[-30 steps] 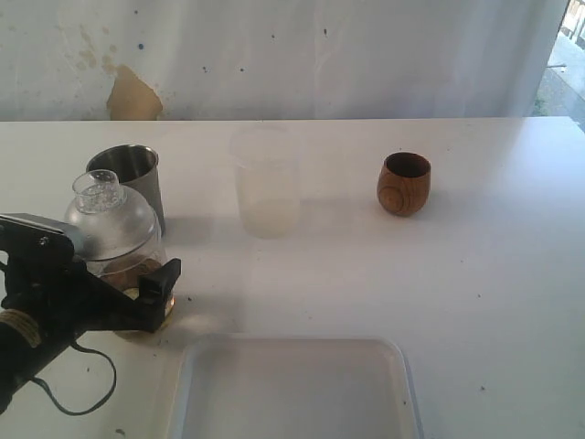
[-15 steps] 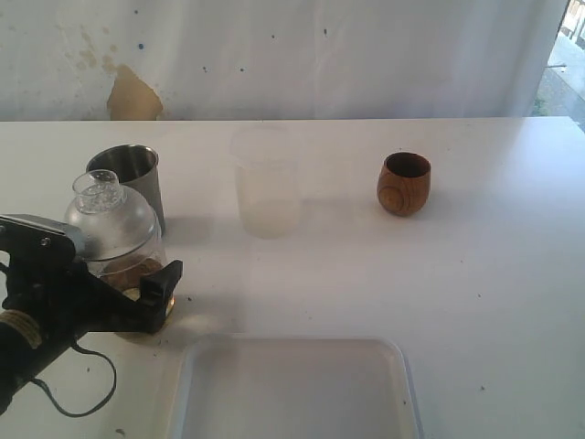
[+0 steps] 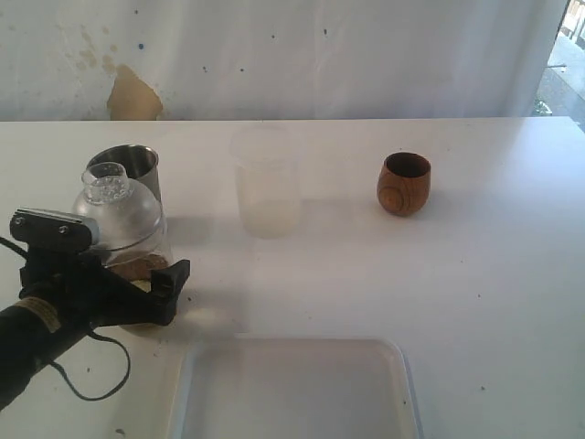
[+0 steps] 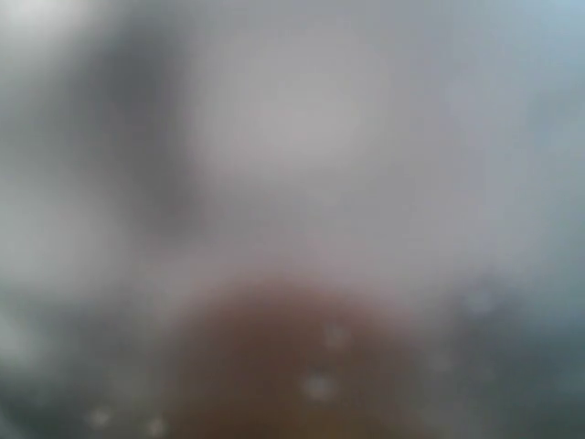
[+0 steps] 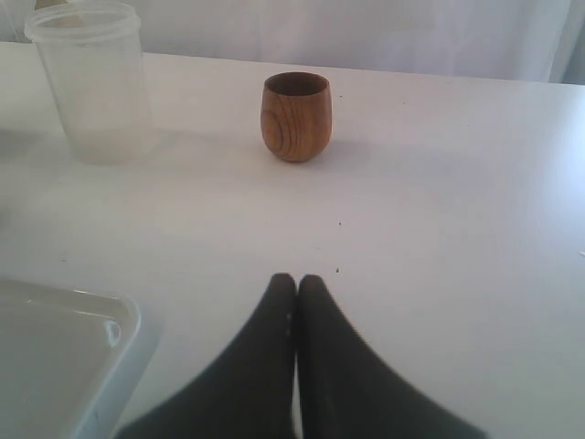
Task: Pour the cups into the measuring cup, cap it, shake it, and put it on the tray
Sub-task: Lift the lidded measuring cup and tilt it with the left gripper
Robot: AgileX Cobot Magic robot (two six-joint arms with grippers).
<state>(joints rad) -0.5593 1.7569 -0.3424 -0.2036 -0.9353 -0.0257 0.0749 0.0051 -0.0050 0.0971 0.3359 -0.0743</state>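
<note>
Your left jaws are spread wide with the jar (image 3: 119, 219) between them, low on its body where brown stuff lies in the bottom. The one finger (image 3: 171, 282) you can see lies against the jar's right side, and the other is hidden behind the jar. You cannot tell from here whether the jaws press on the jar or only stand around it, nor whether its base rests on the table (image 3: 494, 274). The left wrist view is a blur with a brownish patch, so it settles nothing. The jar wears its clear domed lid (image 3: 108, 183) and leans a little. It stands at the left of the table, just in front of the steel cup (image 3: 137, 163), and off the tray (image 3: 292, 393), near the tray's far left corner. Your right jaws are pressed together with nothing between them, hanging over bare table. The wooden cup (image 5: 294, 116) stands upright well ahead of them. The frosted cup (image 3: 267, 187) stands upright between the steel cup and the wooden cup, apart from both.
</note>
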